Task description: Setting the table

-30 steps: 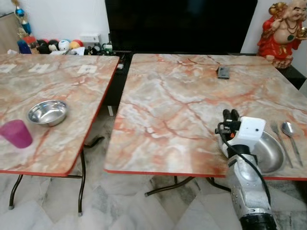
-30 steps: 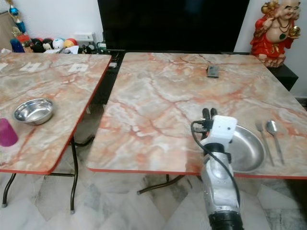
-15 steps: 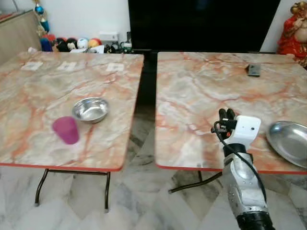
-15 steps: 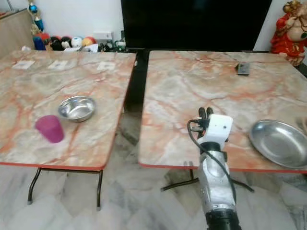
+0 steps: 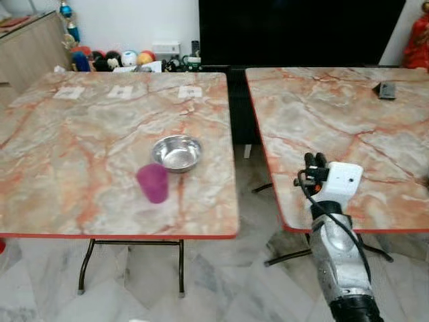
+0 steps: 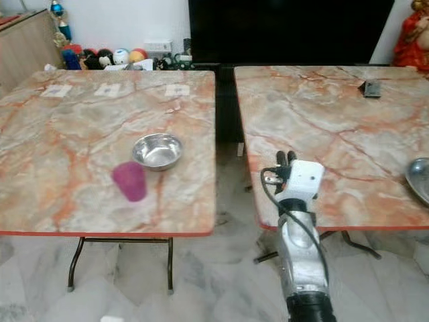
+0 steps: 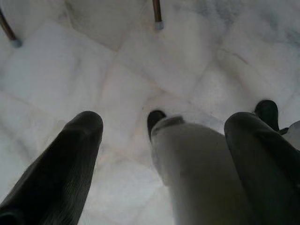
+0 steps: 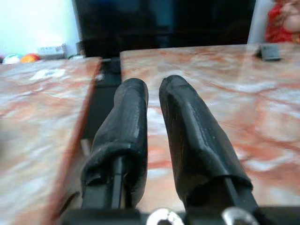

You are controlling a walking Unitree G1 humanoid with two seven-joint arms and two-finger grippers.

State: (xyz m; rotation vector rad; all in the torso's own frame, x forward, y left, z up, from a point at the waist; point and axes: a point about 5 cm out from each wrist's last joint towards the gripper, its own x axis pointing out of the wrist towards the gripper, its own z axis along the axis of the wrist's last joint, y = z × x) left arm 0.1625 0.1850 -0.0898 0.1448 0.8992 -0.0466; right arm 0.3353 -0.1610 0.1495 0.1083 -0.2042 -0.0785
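Observation:
A steel bowl (image 5: pixel 177 153) sits on the left marble table (image 5: pixel 80 134), near its right side. Just in front of the bowl stands a purple cup (image 5: pixel 153 182). At the far right, the rim of a steel plate (image 6: pixel 421 180) lies on the right marble table (image 6: pixel 322 114). My right gripper (image 5: pixel 314 159) is held up over that table's front left corner, shut with nothing in it; its fingers (image 8: pixel 131 117) lie close together. My left gripper (image 7: pixel 164 123) hangs low over the floor with its fingers (image 7: pixel 70 154) spread open and empty.
A narrow gap with tiled floor (image 5: pixel 248 194) separates the two tables. A dark phone-like object (image 5: pixel 387 89) lies on the far right table. A black screen (image 5: pixel 301 30), toys (image 5: pixel 107 60), a wooden cabinet (image 5: pixel 27 47) and a red statue (image 6: pixel 412 37) line the back.
The camera has swung left: the left table with bowl and cup now sits near the middle, and the plate has slid to the right edge. My right arm has moved left too.

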